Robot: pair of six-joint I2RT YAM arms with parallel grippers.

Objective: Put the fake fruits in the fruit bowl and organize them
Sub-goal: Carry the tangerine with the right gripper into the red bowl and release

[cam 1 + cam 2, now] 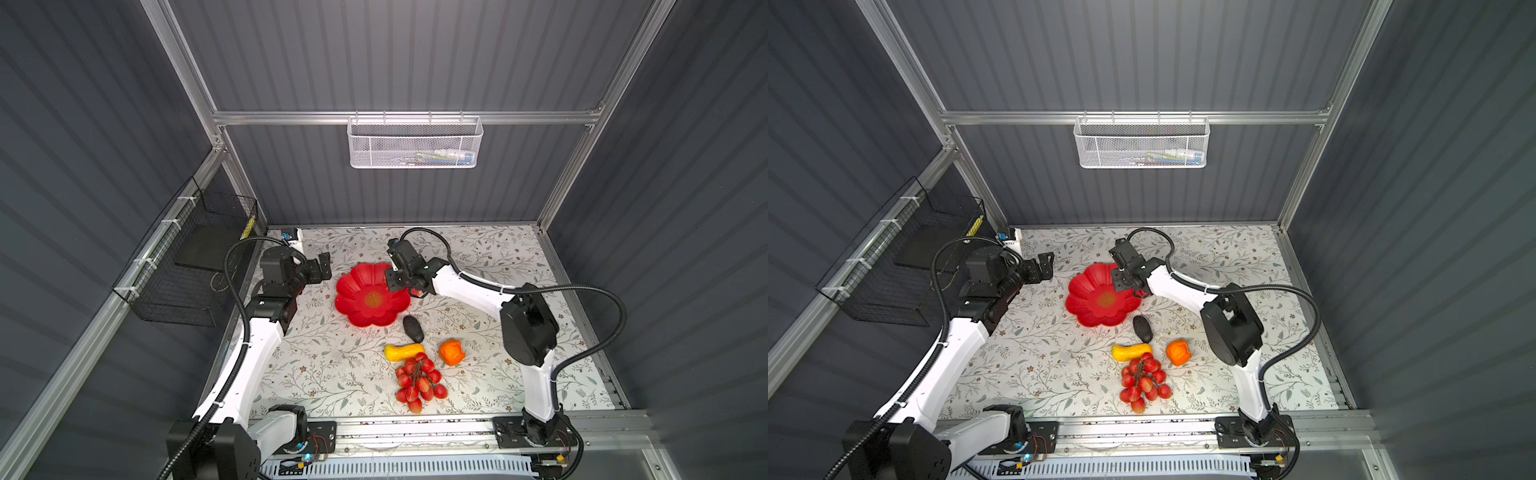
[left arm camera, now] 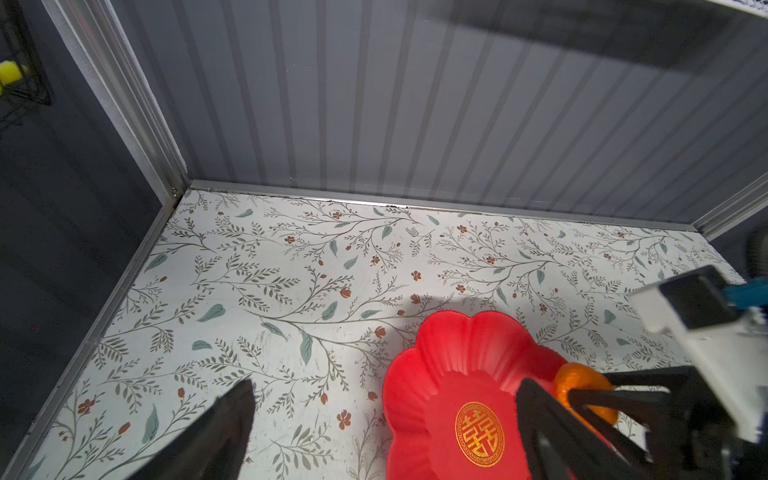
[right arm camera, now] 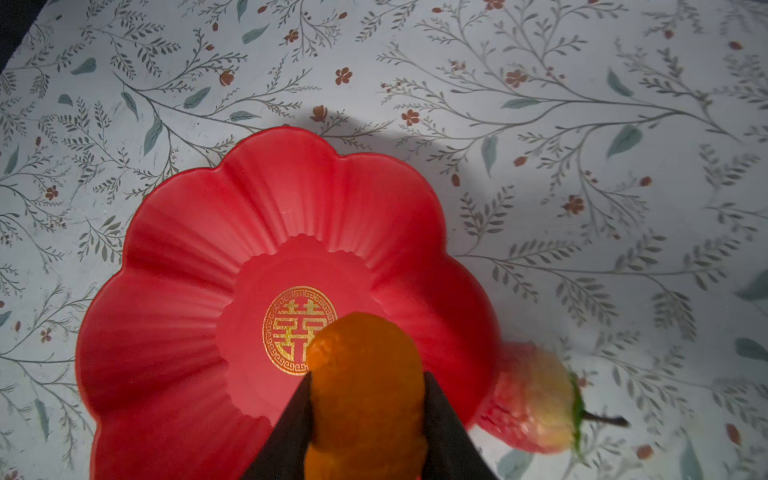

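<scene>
Right gripper [image 3: 368, 376] is clamped tight on an orange [image 3: 365, 399] over the red fruit bowl [image 3: 174, 291], well clear of its floor. The strawberry [image 3: 532, 399] lies just outside the rim. Left gripper [image 2: 380, 390] gapes wide, holding nothing. The avocado [image 1: 413, 328], gourd [image 1: 404, 352], second orange [image 1: 451, 352] and grape bunch [image 1: 419, 380] wait on the bench [image 1: 332, 374].

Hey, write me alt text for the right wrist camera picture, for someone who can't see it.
An orange is clamped between the dark jaws of the right gripper above a red flower-shaped fruit bowl with a gold emblem at its centre and no fruit in it. A red strawberry lies on the floral table close beside the bowl's rim.
</scene>
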